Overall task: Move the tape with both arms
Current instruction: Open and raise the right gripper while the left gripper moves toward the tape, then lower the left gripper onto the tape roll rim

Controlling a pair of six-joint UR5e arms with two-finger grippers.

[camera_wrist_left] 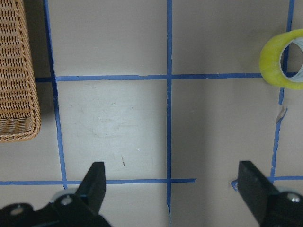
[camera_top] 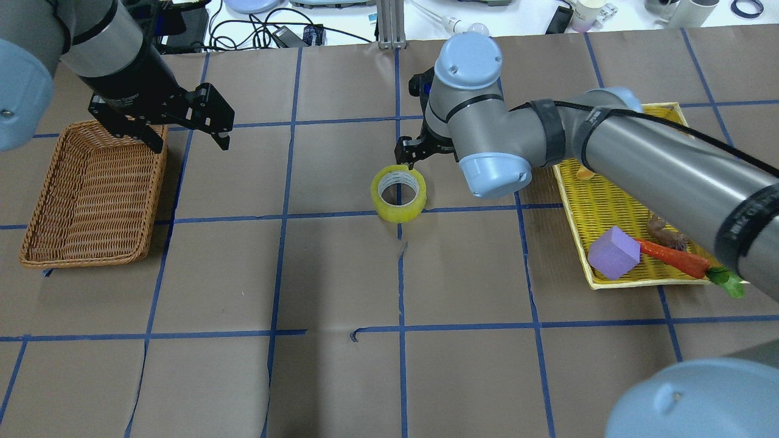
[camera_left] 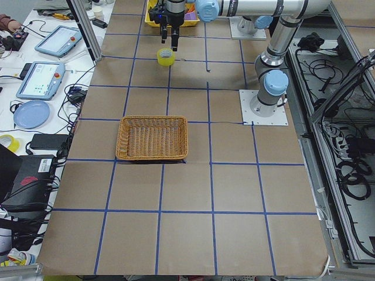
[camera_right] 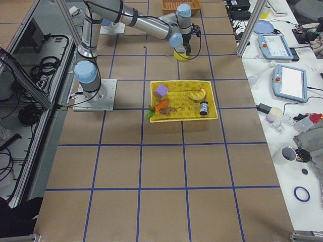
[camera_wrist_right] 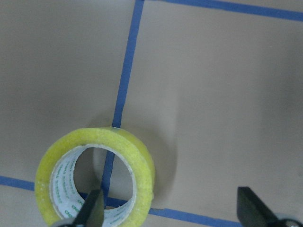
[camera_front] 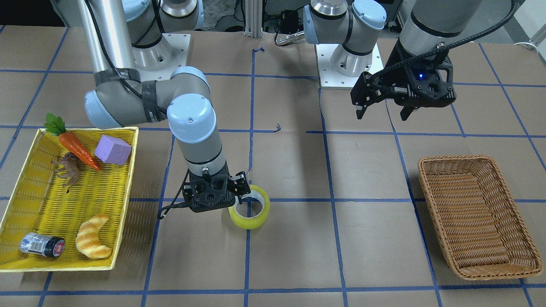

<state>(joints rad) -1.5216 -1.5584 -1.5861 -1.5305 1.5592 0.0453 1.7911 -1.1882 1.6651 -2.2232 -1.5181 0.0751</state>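
One tape (camera_wrist_right: 137, 161) | right hand (camera_wrist_right: 170, 201) apart, over its rim | left hand (camera_wrist_left: 173, 172) apart, well away

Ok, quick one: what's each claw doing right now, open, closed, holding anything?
Left claw: open, holding nothing.
Right claw: open, well above the tape, not around the roll or clamped on it.

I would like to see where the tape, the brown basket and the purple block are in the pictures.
tape (camera_front: 251, 221): exterior front-facing view, on its yellow outer wall.
brown basket (camera_front: 471, 213): exterior front-facing view, on its bare woven floor.
purple block (camera_front: 114, 146): exterior front-facing view, on its top face.
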